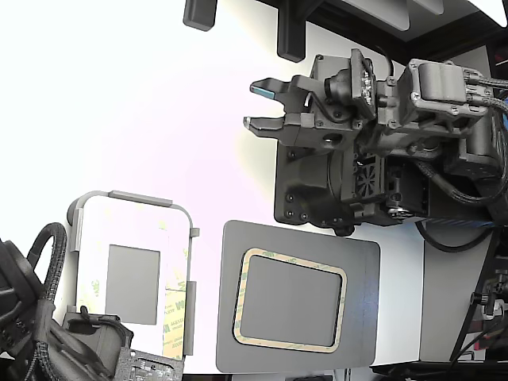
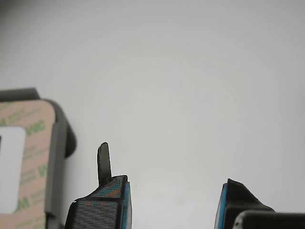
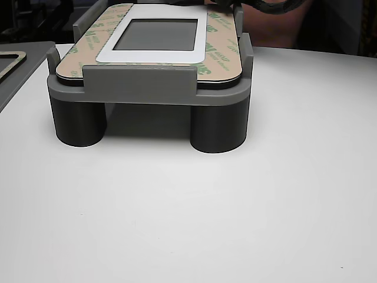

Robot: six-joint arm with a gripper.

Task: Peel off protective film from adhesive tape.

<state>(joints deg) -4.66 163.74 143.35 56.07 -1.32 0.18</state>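
Note:
A grey fixture (image 1: 75, 230) at the exterior view's lower left holds a white rounded panel (image 1: 131, 226) with a grey rectangle (image 1: 132, 284) in its middle. The protective film (image 1: 175, 317) is a pale-yellow strip with green marks along the panel's right side; it also shows as film (image 3: 221, 35) and film (image 2: 35, 157). The adhesive tape is hidden beneath it. My gripper (image 1: 258, 105) hovers at the upper right, well away from the panel, fingers pointing left. It is open and holds nothing. In the wrist view the gripper (image 2: 174, 202) stands over bare white table beside the panel's corner.
A dark grey plate (image 1: 357, 262) with a tan rounded-rectangle ring (image 1: 292, 255) lies right of the fixture in the exterior view. A second arm with black cables (image 1: 36, 262) sits at the lower left. The fixture stands on round legs (image 3: 218, 127).

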